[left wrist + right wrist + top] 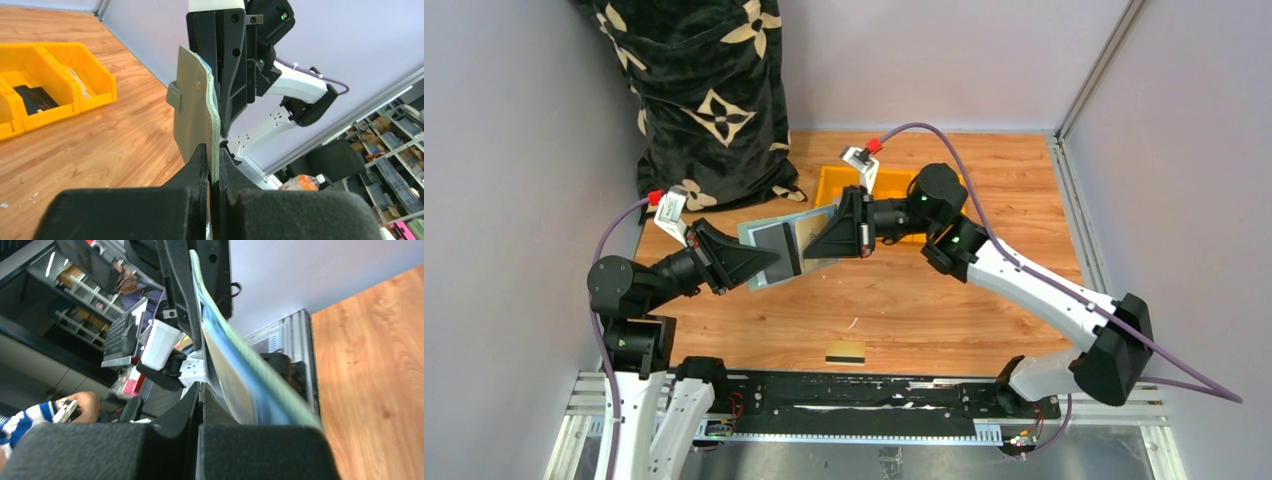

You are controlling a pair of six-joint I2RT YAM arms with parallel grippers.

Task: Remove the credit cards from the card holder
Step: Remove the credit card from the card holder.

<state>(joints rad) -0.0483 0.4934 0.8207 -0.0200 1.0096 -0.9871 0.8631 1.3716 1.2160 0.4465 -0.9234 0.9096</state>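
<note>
sage-green outside and pale blue-grey inside, the card holder (764,243) is hanging open above the wooden surface (944,300), spanning the gap between the two arms. the left gripper (771,267) is clamping one end, its jaws pressing narrow on the holder's edge; in the left wrist view the small snap stud (198,86) is showing on the green outer face. the right gripper (808,247) is meeting the holder from the opposite end, its jaws shut beside the orange-tan card (812,228) that is sitting in the inner pocket. a yellow-gold card (846,351) with a black stripe is lying flat on the surface near the arm bases, well apart from the holder. a yellow three-part bin (836,182) is sitting behind the right gripper, and a black flower-patterned bag (704,90) is standing at the far left.
</note>
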